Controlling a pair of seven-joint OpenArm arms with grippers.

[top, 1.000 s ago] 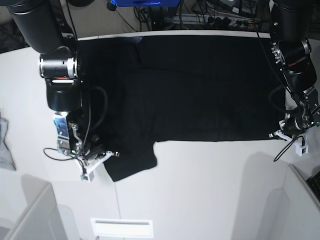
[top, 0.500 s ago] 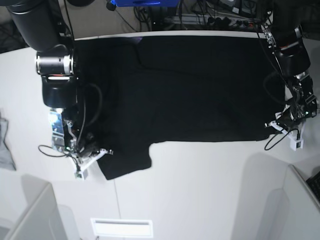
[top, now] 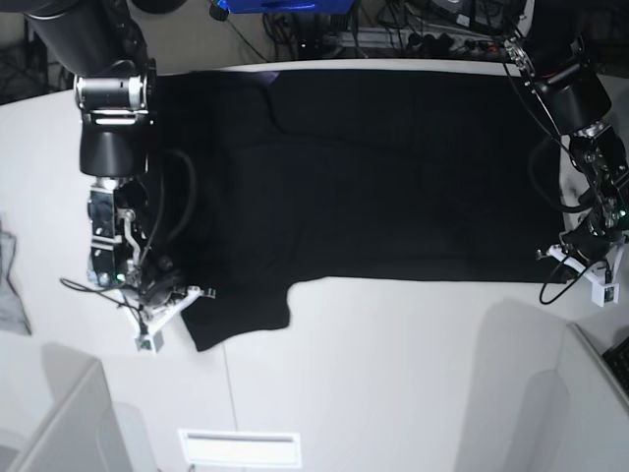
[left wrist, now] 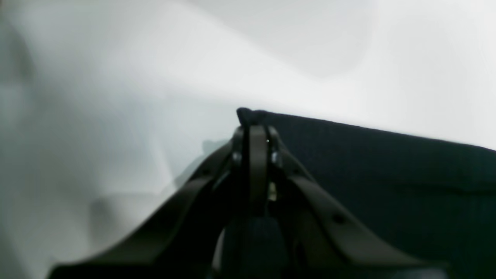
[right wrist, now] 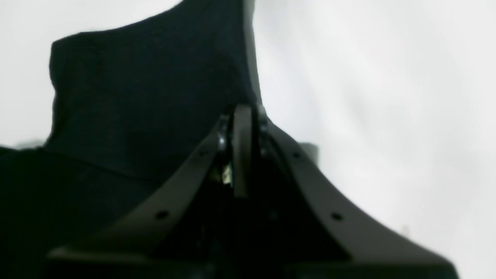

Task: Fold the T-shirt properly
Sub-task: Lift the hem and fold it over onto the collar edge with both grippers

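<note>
The T-shirt [top: 373, 177] lay spread on the white tabletop [top: 413, 374], plain black side up, its long axis running from one arm to the other. The left claw [left wrist: 254, 128] was pinching the shirt's near corner. The right claw [right wrist: 242, 116] was pinching the sleeve edge, the sleeve [top: 241, 315] jutting nearward.

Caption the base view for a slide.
Both tools, right and left, shut on near corners of the black T-shirt spread across the white table.
</note>
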